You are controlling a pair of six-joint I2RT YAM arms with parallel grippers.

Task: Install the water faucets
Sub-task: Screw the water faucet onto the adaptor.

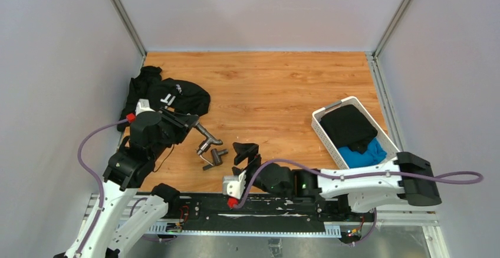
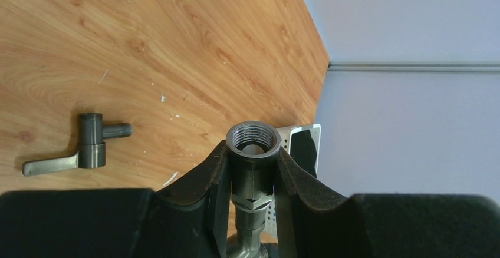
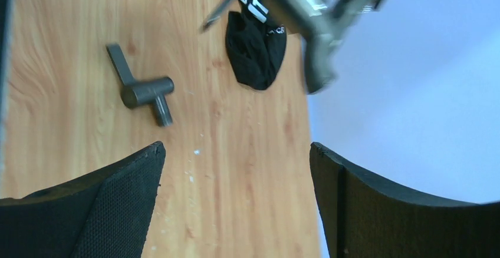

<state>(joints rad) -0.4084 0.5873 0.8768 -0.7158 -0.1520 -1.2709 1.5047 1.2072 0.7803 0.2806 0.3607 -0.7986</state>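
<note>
Grey threaded faucet pipe: left gripper is clamping it between its fingers.
Lever faucet piece: lying on the table, ahead-left of right gripper.
Right gripper: standing wide apart, grasping nothing.

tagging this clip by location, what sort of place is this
Probably a robotics lab test cell: a wood-grain tabletop boxed in by plain grey wall panels on aluminium frame posts, with the left arm and right arm bolted at its near edge.

Black garment left, white basket (clothes inside) right.
</note>
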